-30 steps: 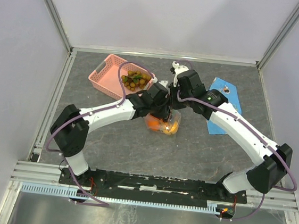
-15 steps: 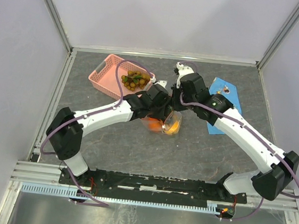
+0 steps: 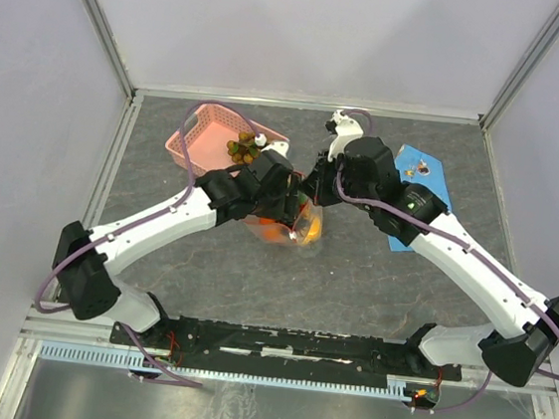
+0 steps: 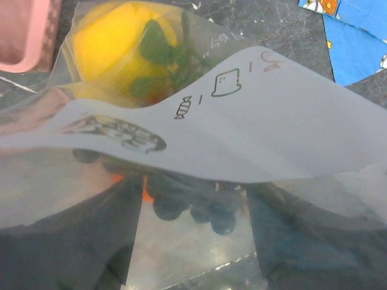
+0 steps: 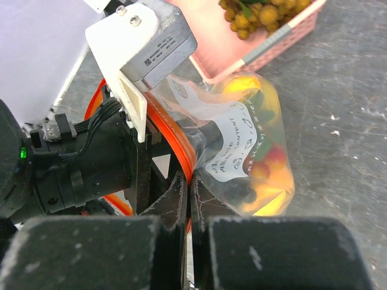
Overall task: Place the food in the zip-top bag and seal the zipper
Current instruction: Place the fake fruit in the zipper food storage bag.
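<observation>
Grey mottled tabletop (image 3: 201, 291) inside pale walls carries the clear crinkly zip-top bag (image 3: 297, 233) at its middle, between both arms. A yellow toy lemon (image 4: 115, 36) and small orange and red fruits sit inside it. The right gripper (image 5: 188, 199) is clenched on the bag's mouth at the red zipper strip (image 5: 172, 136). The left gripper (image 4: 193, 254) has its fingers spread apart under the loose film, grasping nothing. The film looks thin, slippery and floppy, and the light load would probably shift, so the stiffer red strip seems the surest hold. A brownish-green grape bunch (image 3: 246, 148) lies in the pink lattice basket (image 3: 192, 140), not yet bagged.
</observation>
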Tool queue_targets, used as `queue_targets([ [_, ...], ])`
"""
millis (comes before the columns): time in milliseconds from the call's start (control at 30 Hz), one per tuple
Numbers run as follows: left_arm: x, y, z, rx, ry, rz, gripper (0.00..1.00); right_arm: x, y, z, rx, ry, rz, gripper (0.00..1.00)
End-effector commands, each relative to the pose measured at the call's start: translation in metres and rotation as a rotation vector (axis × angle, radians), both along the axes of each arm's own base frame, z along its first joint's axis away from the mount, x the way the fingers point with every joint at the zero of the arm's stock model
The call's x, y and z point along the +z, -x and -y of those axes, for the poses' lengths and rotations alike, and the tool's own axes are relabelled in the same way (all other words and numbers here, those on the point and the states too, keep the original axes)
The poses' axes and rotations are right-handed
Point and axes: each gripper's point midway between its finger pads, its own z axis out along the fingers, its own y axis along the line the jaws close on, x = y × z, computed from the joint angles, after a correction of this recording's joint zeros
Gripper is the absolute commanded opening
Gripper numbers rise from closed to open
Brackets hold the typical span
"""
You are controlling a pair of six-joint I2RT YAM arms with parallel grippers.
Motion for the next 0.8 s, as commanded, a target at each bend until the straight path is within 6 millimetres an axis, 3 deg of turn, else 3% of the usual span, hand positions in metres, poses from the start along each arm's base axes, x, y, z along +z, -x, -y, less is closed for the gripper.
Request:
queue_targets([
  [0,0.077,0.016,-0.001,-0.058,0.173,0.152,0.76,-0.049,-0.034,0.053,-0.219,0.232,-0.012,0.02],
  [367,-0.017,-0.002,0.005,-0.015,0.015,0.021,0.76,-0.057,-0.034,0.030,-0.147,0.173,-0.041,0.02],
  [500,-0.028,-0.007,0.013,-0.028,-0.001,-0.003,0.76,-0.063,-0.034,0.029,-0.150,0.172,-0.050,0.02],
  [600,-0.008,-0.007,0.021,-0.052,0.052,0.019,0.76,-0.066,-0.036,0.035,-0.177,0.193,-0.045,0.02],
  [767,0.056,-0.001,0.024,-0.088,0.168,0.107,0.76,-0.059,-0.039,0.040,-0.200,0.200,-0.019,0.02],
])
